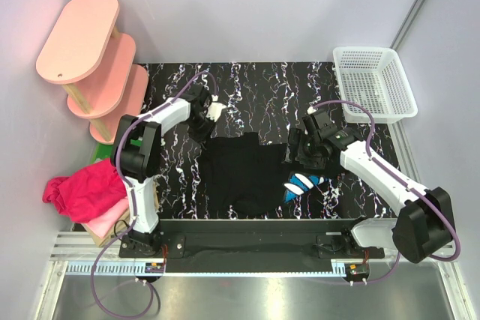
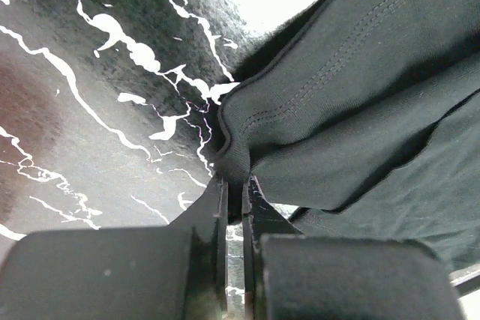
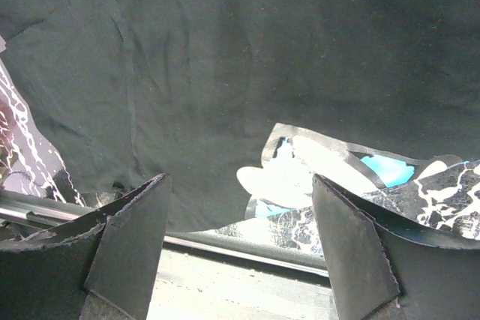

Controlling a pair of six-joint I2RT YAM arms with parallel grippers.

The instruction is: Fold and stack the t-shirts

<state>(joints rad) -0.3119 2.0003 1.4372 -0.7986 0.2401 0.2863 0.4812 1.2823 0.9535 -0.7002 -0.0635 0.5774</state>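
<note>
Top external view: a white basket [image 1: 375, 84] sits far right, pink shelves [image 1: 88, 50] far left, and a magenta t-shirt [image 1: 79, 189] is heaped near left. The black t-shirt [image 1: 244, 174] lies crumpled at the centre of the marbled table [image 1: 255, 88], a white-and-blue print at its right edge — the left gripper [image 1: 202, 133] pinches its far-left corner; the right gripper [image 1: 298, 159] hovers with fingers spread, over its right part.

White arms [image 1: 169, 114], black-jointed (purple cables [image 1: 349, 102]), end in black pincers [image 3: 240, 179].
</note>
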